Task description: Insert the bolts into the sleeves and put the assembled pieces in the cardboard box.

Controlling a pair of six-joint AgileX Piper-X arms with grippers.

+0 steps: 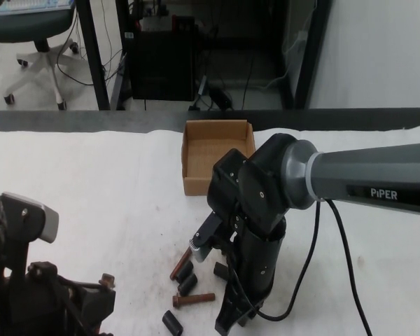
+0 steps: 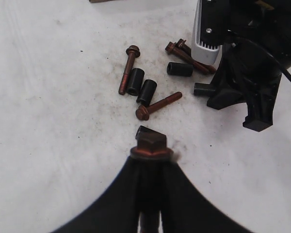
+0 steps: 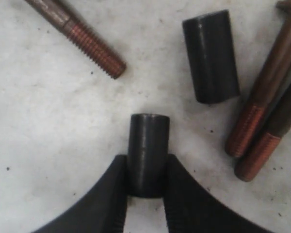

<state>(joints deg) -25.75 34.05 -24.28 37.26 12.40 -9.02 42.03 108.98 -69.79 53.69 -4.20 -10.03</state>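
**Bolt in left gripper (image 2: 150, 162), sleeve in right gripper (image 3: 146, 162), box (image 1: 199, 185) by the far edge**

High view: the box stands open at 12 o'clock on the white cloth (image 1: 91, 182), just short of the bench's far edge (image 1: 70, 120). The right arm (image 1: 364, 178) comes in from 3 o'clock and bends down at 6 o'clock of the box, its gripper pointing at the cloth close to the near edge. Loose bolts (image 1: 194, 299) and loose sleeves (image 1: 188, 283) cluster at 9 to 10 o'clock of that gripper. A band of cloth runs between them and the box's near wall. The left arm (image 1: 28, 280) sits at 8 o'clock, well apart from the cluster, with cloth between.

Left wrist view: the left gripper's fingers (image 2: 116, 204) are pressed together on the bolt (image 2: 150, 144), and its hex head sticks out past the tips. Beyond it lie two sleeves side by side with a bolt at either flank. A third sleeve and two touching bolts lie just beside the right gripper. Wide cloth stretches on the side away from that gripper.

Right wrist view: the right gripper's fingers (image 3: 184, 194) clamp the sleeve (image 3: 148, 141) by one end, and the other end juts past the tips. A loose sleeve lies near but apart, two touching bolts lie beside it, and another bolt's threaded end lies on the opposite side
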